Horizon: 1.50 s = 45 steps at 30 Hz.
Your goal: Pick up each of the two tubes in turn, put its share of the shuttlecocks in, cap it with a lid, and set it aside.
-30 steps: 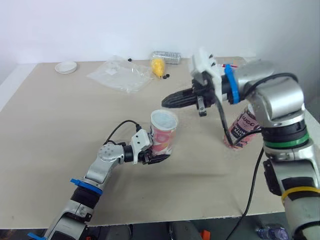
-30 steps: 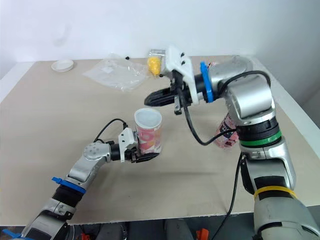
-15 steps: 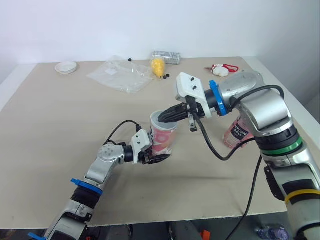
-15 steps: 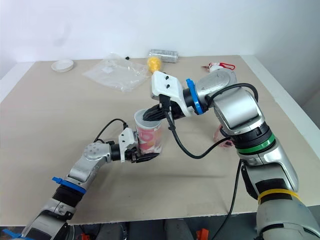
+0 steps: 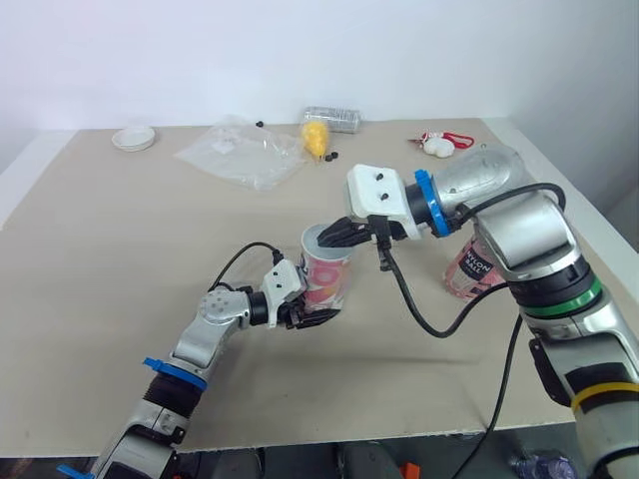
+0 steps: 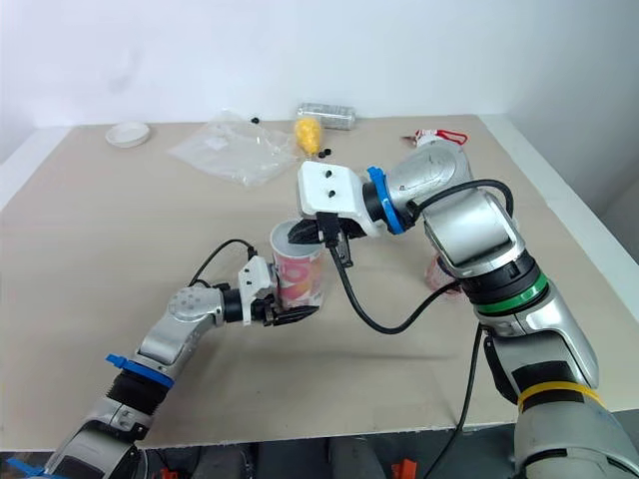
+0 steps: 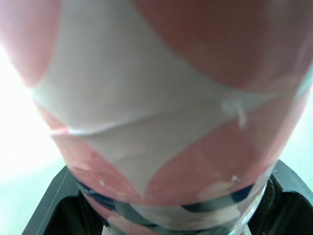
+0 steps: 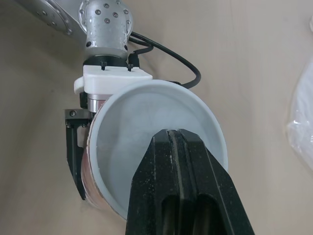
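1. The left end effector (image 5: pixel 305 311) clamps the pink tube (image 5: pixel 325 279), which stands upright near the middle of the tabletop (image 5: pixel 120 249).
2. The right end effector (image 5: pixel 334 236), its fingers pressed together, has its tips on the tube's white lid. The right wrist view looks down onto the white lid.
3. The eye views add a second tube (image 5: pixel 471 267), behind the right arm.

On my feed the beige bench (image 5: pixel 100 259) carries a crumpled clear plastic bag (image 5: pixel 240 152) near its far edge. To the bag's right a silvery cylinder (image 5: pixel 334 118) lies on its side, with small black bits (image 5: pixel 332 155) nearby. Far right sits a red-and-white item (image 5: pixel 439 142) I cannot identify.
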{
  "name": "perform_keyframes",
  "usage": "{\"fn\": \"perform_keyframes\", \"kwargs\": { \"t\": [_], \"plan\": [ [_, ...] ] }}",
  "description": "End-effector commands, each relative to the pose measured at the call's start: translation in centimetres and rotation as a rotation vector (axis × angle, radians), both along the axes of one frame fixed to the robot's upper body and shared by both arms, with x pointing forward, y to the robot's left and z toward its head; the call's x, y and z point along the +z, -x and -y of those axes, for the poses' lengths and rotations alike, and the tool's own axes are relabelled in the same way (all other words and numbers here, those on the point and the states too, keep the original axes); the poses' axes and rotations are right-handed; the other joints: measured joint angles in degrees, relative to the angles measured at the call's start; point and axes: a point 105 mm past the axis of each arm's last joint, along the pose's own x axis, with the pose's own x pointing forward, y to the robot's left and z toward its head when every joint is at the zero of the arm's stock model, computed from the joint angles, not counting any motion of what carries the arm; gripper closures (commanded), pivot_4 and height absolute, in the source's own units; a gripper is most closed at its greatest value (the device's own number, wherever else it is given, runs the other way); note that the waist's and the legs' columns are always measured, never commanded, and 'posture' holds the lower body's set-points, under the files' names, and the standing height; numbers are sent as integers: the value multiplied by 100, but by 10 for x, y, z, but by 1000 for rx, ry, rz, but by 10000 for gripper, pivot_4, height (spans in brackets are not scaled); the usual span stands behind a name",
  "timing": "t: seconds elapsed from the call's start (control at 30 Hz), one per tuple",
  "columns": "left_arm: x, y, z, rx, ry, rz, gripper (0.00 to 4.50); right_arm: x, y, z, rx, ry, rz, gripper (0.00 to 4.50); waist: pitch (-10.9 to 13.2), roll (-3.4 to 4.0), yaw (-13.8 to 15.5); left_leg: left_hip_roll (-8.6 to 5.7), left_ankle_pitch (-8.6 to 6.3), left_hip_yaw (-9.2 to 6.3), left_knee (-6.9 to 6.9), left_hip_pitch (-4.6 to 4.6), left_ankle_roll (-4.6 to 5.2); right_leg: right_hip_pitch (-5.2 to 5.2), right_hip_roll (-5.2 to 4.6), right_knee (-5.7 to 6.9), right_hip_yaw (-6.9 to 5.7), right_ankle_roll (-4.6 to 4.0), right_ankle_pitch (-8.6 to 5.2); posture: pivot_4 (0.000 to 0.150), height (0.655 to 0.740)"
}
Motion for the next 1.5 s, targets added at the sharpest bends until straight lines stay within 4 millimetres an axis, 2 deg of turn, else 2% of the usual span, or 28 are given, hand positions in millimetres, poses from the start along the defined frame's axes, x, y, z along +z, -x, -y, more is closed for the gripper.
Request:
{"fn": "perform_keyframes", "kwargs": {
  "t": [0.03, 0.1, 0.17, 0.23, 0.3, 0.37, 0.47, 0.53, 0.57, 0.6, 0.63, 0.83, 1.1, 1.3, 1.5],
  "plan": [
    [-5, 2, 0, -1, -3, -21, 14513, -38, 1, 2, -15, 80, -124, 44864, -14, 0, 0, 0, 0, 0, -2, 1, 0, 1, 0, -4, 0, -1, 1, 1500, 7400],
    [-4, 3, 0, -7, -10, -9, 14513, -21, 1, -2, -5, -11, -150, 44864, -18, 0, -8, 1, 0, 1, -6, 3, 0, 3, 0, -12, 0, -3, 4, 1500, 7400],
    [-4, 3, 0, -9, -11, -3, 14513, 6, -3, -1, -18, -128, -170, 44864, -17, 0, -12, 2, 0, 0, -10, 2, 0, 3, 0, -15, 0, -5, 7, 1500, 7400],
    [-3, 3, 0, -10, -13, 4, 14513, 40, -5, 7, -28, -281, -195, 44864, -12, 1, -7, 2, 0, 0, -13, -2, 0, 0, 0, -18, 0, -6, 9, 1500, 7400],
    [-1, 2, -1, -8, -12, 12, 14513, 72, -7, 27, -52, -433, -187, 44864, -4, 4, 14, 1, 1, 0, -14, -17, 1, -11, 0, -21, 0, -2, 12, 1500, 7400],
    [1, 1, -1, -7, -9, 18, 14513, 87, -4, 44, -73, -537, -189, 44864, -4, 4, 40, 1, 0, -1, -17, -36, 1, -20, -1, -34, 0, 26, 26, 1500, 7400],
    [3, 0, -2, -9, -7, 22, 14513, 88, -2, 59, -115, -592, -178, 44864, -4, 3, 85, 1, -14, 0, -27, -38, 5, -20, -2, -45, -1, 26, 9, 1500, 7400],
    [4, 2, -1, -32, -13, 30, 14513, 77, -3, 77, -188, -624, -138, 39985, -5, 2, 100, 1, -21, 0, -29, -36, 14, -20, -1, -44, -1, 21, 1, 1500, 7400],
    [5, 2, -1, -43, -15, 34, 6347, 69, 0, 84, -212, -635, -135, 36993, -5, 0, 114, 2, -23, -2, -36, -33, 17, -19, 1, -44, -4, 18, -2, 1500, 7400],
    [6, 3, 0, -53, -15, 35, 4245, 60, 5, 88, -225, -643, -137, 34037, -3, 1, 127, 3, -23, -4, -35, -33, 18, -19, 3, -43, -6, 17, -4, 1500, 7400],
    [7, 3, 0, -55, -14, 34, 0, 52, 9, 89, -228, -636, -141, 29079, -3, 2, 129, 2, -23, -4, -38, -39, 18, -24, 2, -43, -5, 18, -6, 1500, 7400],
    [13, 2, -5, -70, -18, 52, 0, 6, 36, 72, -211, -592, -219, 866, 7, 20, 116, 3, -26, 0, -37, -37, 22, -28, 5, -41, 0, 20, -8, 1500, 7400],
    [21, 2, -18, -72, -29, 82, 0, -58, 38, 74, -297, -505, -298, 310, 13, 11, 122, 0, -25, 1, -27, -40, 20, -24, 1, -43, 0, 27, -3, 1500, 7400],
    [23, 7, -37, -62, -51, 89, 0, -91, 34, 69, -312, -458, -306, 310, 16, 5, 117, 2, -25, 0, -30, -39, 21, -25, 3, -43, 0, 25, -4, 1500, 7400],
    [31, 16, -49, -43, -28, 93, 0, -110, 29, 53, -289, -475, -307, 310, 19, 1, 123, 2, -25, 0, -29, -40, 20, -24, 2, -43, -1, 24, -4, 1500, 7400]
  ]
}}
